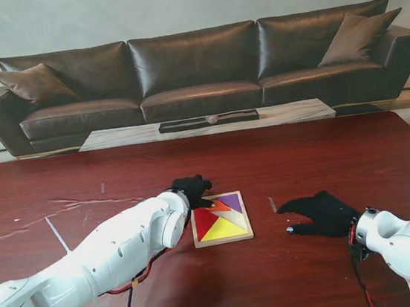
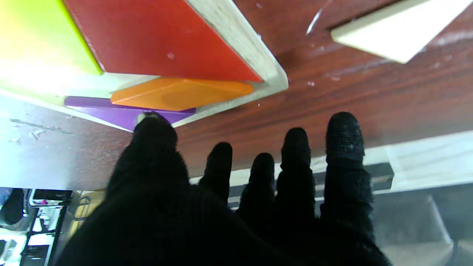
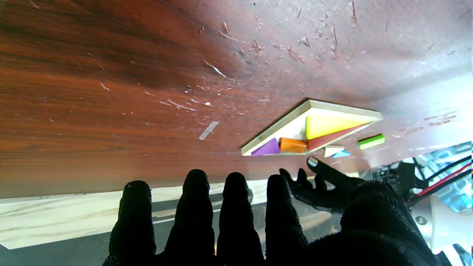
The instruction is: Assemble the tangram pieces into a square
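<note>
1. Wooden tray (image 1: 248, 223) — a shallow, pale, square frame lying flat near the middle of the table (image 1: 340, 159), between the two arms. It looks rigid and light; a push at its raised rim would probably slide it on the polished top.

2. Pieces seated in the tray, four counted: one red triangle (image 1: 204, 223), one yellow triangle (image 1: 224, 230), one orange piece (image 1: 217, 206) and one purple piece (image 1: 230, 201). The rest of the floor shows pale; whether that is bare wood or a pale piece cannot be told.

3. Pieces outside the tray, seen from the right wrist — one green piece (image 3: 371, 141), one pale piece (image 3: 332, 150), one blue piece (image 3: 340, 154), lying off the tray's left edge, near the left hand.

4. Handling, as a judgement: thin, stiff, smooth-faced tiles, light and not fragile; best pinched across opposite edges or slid flat under a fingertip, since the faces offer little grip.

5. Left hand (image 1: 189, 191) — at the tray's far left corner, fingers spread, grasping nothing; the thumb tip (image 2: 153, 125) lies at the purple piece, contact uncertain.

6. Right hand (image 1: 319, 214) — splayed flat over the table, right of the tray and well apart from it, empty.
</note>
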{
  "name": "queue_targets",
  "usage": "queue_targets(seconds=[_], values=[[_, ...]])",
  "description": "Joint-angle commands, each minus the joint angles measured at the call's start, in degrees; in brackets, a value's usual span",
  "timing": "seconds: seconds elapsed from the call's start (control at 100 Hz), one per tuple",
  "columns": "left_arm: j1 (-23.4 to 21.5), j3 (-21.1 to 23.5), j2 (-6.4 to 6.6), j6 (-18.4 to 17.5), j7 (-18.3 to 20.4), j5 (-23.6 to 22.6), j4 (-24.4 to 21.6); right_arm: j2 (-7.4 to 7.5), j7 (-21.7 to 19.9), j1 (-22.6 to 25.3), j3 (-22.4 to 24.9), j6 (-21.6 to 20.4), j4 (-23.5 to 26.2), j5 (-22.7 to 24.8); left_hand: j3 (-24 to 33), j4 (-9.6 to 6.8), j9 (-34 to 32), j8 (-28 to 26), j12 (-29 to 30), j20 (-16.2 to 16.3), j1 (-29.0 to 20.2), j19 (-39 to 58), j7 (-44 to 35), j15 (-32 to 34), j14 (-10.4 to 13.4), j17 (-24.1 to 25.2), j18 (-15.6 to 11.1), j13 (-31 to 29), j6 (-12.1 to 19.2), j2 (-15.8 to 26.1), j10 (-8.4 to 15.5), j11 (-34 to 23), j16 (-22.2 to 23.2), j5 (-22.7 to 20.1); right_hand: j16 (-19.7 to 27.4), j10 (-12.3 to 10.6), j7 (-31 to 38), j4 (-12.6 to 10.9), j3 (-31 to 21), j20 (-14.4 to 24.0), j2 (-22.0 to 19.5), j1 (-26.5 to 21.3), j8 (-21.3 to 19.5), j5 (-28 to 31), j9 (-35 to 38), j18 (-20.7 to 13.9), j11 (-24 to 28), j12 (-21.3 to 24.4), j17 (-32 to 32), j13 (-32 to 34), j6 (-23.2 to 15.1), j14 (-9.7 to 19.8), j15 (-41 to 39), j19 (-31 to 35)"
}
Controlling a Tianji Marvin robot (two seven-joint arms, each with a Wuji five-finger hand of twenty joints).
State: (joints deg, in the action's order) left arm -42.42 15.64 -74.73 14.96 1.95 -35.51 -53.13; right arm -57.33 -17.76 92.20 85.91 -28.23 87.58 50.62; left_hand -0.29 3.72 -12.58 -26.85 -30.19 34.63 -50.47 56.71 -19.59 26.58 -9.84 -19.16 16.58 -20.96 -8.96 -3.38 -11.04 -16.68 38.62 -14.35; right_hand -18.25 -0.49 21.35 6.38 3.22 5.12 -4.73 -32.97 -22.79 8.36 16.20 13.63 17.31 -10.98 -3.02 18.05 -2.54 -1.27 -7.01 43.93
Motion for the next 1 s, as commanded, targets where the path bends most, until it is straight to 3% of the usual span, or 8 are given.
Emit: queue_targets(seconds=[0.0, 0.1, 0.26, 0.66, 0.78, 0.99], values=[[0.1, 0.1, -0.91, -0.1, 0.0, 1.3, -0.2, 0.1, 0.1, 0.3, -0.1, -0.1, 0.0, 0.3, -0.5, -2.96, 3.2, 1.4, 1.7, 1.0, 2.2, -3.4, 4.3, -3.5, -1.6, 2.7, 2.8, 3.4, -1.9, 0.5, -2.2, 3.2, -2.1, 2.5, -0.6, 0.1, 0.1, -1.4, -0.3, -0.8, -0.1, -1.3, 0.7, -2.5, -0.1, 1.2, 0.8, -0.5, -1.3, 0.7, 0.0, 0.7, 0.0, 0.5], [0.3, -0.5, -1.55, -0.5, -0.5, 1.3, 0.7, 0.08, 0.2, 0.4, 0.1, -0.1, 0.0, 0.2, -0.5, -3.07, 4.9, 1.3, 2.8, 0.0, 3.3, -8.0, 8.0, -8.0, -2.6, 6.8, 4.5, 6.9, -3.5, -0.3, -2.6, 7.6, -5.0, 2.9, -0.6, 0.1, 0.1, -1.4, -0.3, -0.8, -0.2, -1.4, 0.7, -2.6, -0.1, 1.2, 0.8, -0.5, -1.4, 0.6, 0.0, 0.7, 0.0, 0.5], [0.6, -1.7, -3.06, -1.6, -2.2, 1.2, 3.8, 0.08, 0.2, 0.7, 0.4, -0.1, -0.1, 0.3, -0.4, -3.18, 6.2, 1.2, 2.4, -0.5, 3.8, -10.0, 10.4, -10.0, -2.6, 9.2, 4.3, 8.9, -3.9, -1.5, -2.5, 10.1, -6.1, 2.8, -0.6, 0.1, 0.0, -1.4, -0.3, -0.8, -0.2, -1.4, 0.7, -2.6, -0.1, 1.3, 0.8, -0.5, -1.4, 0.7, -0.1, 0.6, 0.0, 0.5], [1.9, -4.2, -7.34, -4.7, -6.1, 1.7, 12.1, 0.08, 0.2, 1.1, 1.0, -0.1, 0.1, 0.4, 0.6, -3.41, 4.9, 0.1, 0.9, 0.9, 1.2, -8.7, 10.6, -9.0, -1.9, 7.9, 3.1, 7.0, -3.5, -3.2, -2.3, 9.6, -5.3, 0.4, -0.7, 0.1, 0.0, -1.4, -0.3, -0.9, -0.2, -1.4, 0.7, -2.5, -0.1, 1.4, 0.8, -0.5, -1.4, 0.7, 0.0, 0.6, 0.0, 0.5], [2.0, -4.3, -7.9, -4.9, -7.1, 1.8, 13.3, 0.07, 0.2, 1.2, 1.2, -0.2, 0.1, 0.3, 1.3, -3.32, 4.6, -0.4, 0.3, 1.4, -0.6, -8.0, 9.6, -8.0, -1.7, 7.1, 2.8, 6.0, -3.3, -4.2, -2.1, 7.8, -4.8, -0.3, -0.7, 0.1, 0.0, -1.4, -0.3, -0.9, -0.2, -1.3, 0.7, -2.5, 0.0, 1.3, 0.8, -0.5, -1.5, 0.8, -0.1, 0.6, 0.0, 0.5], [1.8, -3.9, -7.96, -6.3, -7.3, 2.6, 13.9, 0.09, 0.1, 1.1, 1.1, -0.1, 0.0, 0.3, 0.9, -3.17, 4.7, -0.6, 0.8, 1.4, 0.2, -8.1, 8.7, -8.1, -1.7, 7.5, 3.1, 6.4, -2.8, -4.1, -2.0, 7.5, -4.8, -0.2, -0.7, 0.1, 0.0, -1.4, -0.3, -0.9, -0.2, -1.3, 0.6, -2.5, 0.0, 1.3, 0.8, -0.5, -1.4, 0.8, -0.1, 0.7, 0.0, 0.5]])
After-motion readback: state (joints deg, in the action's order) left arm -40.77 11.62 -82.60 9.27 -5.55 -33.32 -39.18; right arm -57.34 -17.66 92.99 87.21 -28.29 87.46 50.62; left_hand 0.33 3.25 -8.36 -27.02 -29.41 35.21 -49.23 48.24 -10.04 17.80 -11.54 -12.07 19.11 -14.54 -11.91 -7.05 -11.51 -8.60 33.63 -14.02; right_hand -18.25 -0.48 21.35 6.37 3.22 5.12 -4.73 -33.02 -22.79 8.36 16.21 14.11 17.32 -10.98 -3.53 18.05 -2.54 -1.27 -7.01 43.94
